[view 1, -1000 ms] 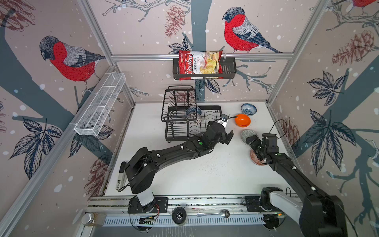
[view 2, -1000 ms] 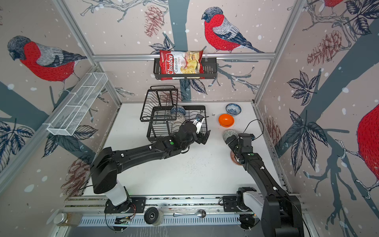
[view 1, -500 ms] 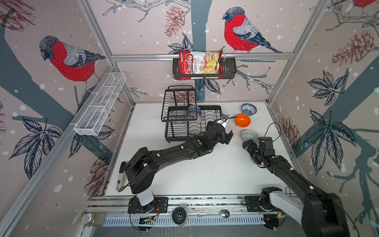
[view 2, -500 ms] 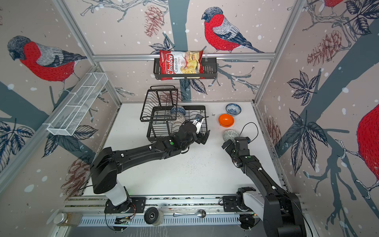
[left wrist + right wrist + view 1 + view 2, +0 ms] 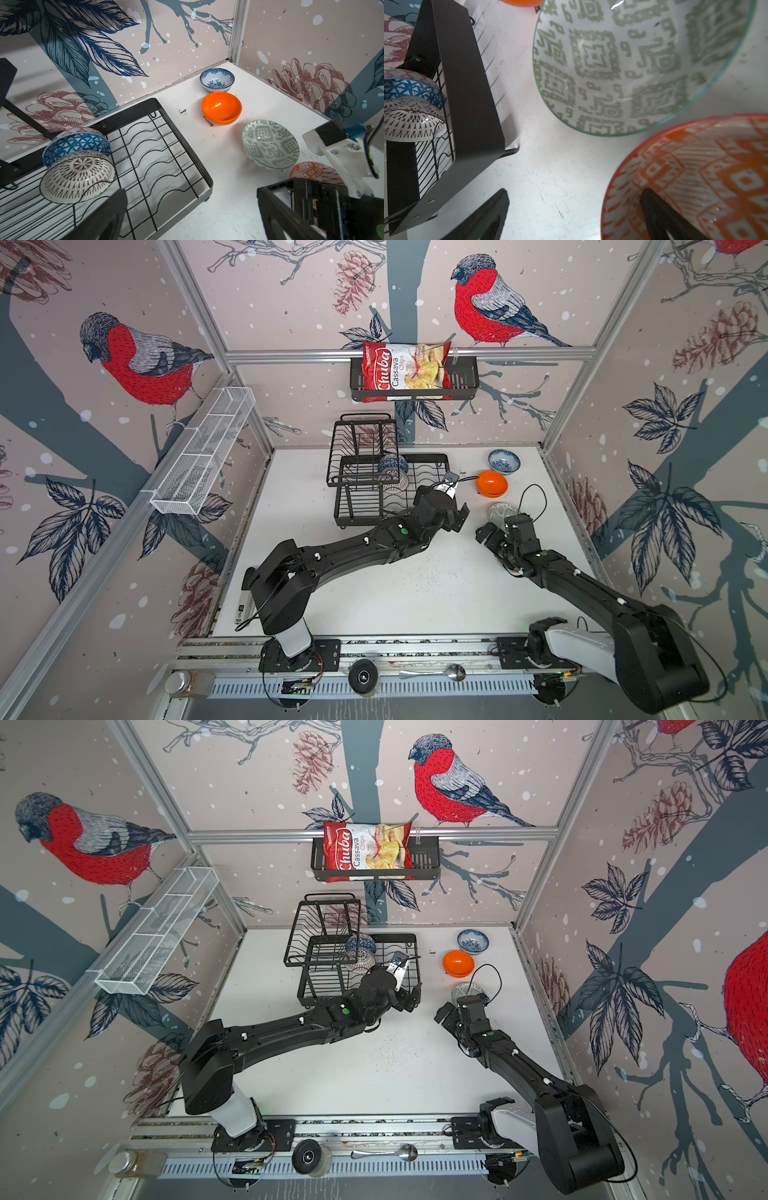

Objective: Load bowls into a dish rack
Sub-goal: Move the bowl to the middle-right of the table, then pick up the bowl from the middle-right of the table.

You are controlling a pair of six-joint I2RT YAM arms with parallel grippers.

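On the white surface (image 5: 415, 593), in both top views, the dish rack (image 5: 357, 506) stands at the back with the blue triangle bowl (image 5: 392, 464) and white lattice bowl (image 5: 395, 483) propped on edge in its lower tier, touching. The left claw (image 5: 459, 519) hovers by the rack's near corner, jaws apart and empty. The right claw (image 5: 446, 1017) hangs low beside the grey-green bowl (image 5: 461, 992); the plain orange bowl (image 5: 458, 963) and blue-flowered bowl (image 5: 472, 941) sit beyond, in a row. From the left wrist, the red-orange bowl (image 5: 311, 172) peeks out behind the right arm (image 5: 342, 153). From the right wrist, the right claw gapes wide, one finger (image 5: 658, 212) over the red-orange bowl's inside, the other outside its rim; whether either touches, I cannot tell
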